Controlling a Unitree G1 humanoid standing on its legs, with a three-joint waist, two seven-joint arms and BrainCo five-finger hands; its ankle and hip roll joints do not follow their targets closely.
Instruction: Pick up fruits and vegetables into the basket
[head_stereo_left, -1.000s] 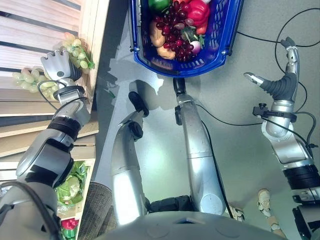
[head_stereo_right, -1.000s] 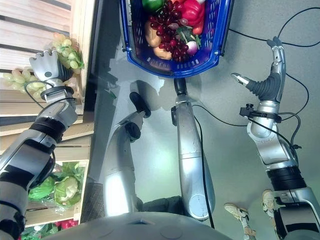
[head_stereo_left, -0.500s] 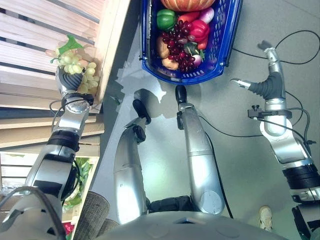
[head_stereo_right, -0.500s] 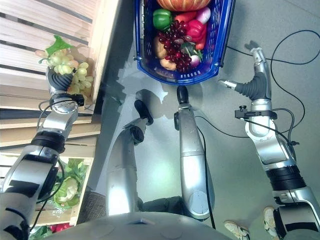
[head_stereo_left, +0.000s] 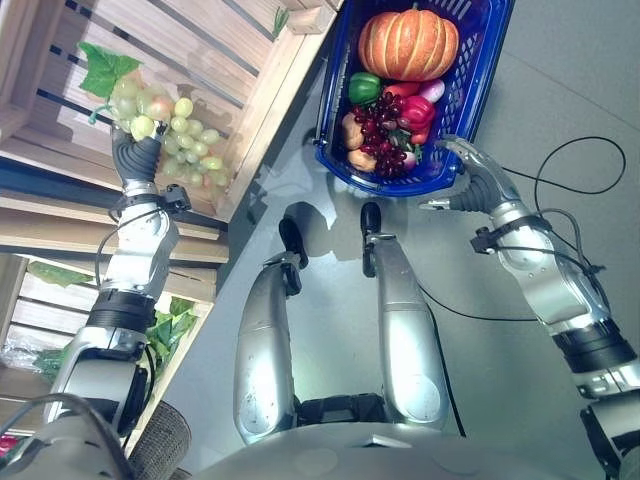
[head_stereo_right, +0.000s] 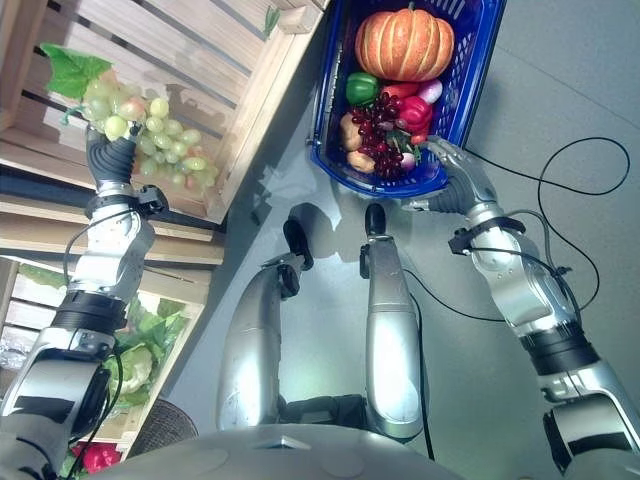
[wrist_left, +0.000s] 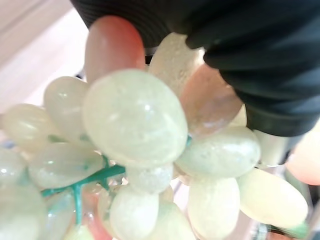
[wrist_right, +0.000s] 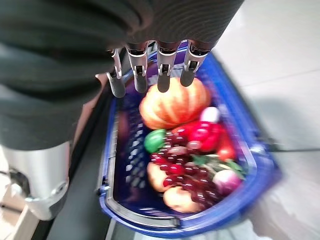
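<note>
Green grape bunch (head_stereo_left: 165, 125) with leaf, raised at wooden shelf (head_stereo_left: 215, 60). Blue basket (head_stereo_left: 478, 80) on floor: pumpkin (head_stereo_left: 408, 44), green pepper (head_stereo_left: 363, 88), red grapes (head_stereo_left: 383, 135).

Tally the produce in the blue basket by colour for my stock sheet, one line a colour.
Inside the blue basket:
Orange: 1, the pumpkin
Green: 1, the pepper
Dark red: 1, the grape bunch
Bright red: 1, the pepper
Others lie partly hidden and are not counted.
Total: 4

We see the basket (head_stereo_left: 345, 168) on the floor right of the wooden crates (head_stereo_left: 215, 60), the pumpkin (head_stereo_left: 408, 44) behind the dark grapes (head_stereo_left: 381, 135) in it.
</note>
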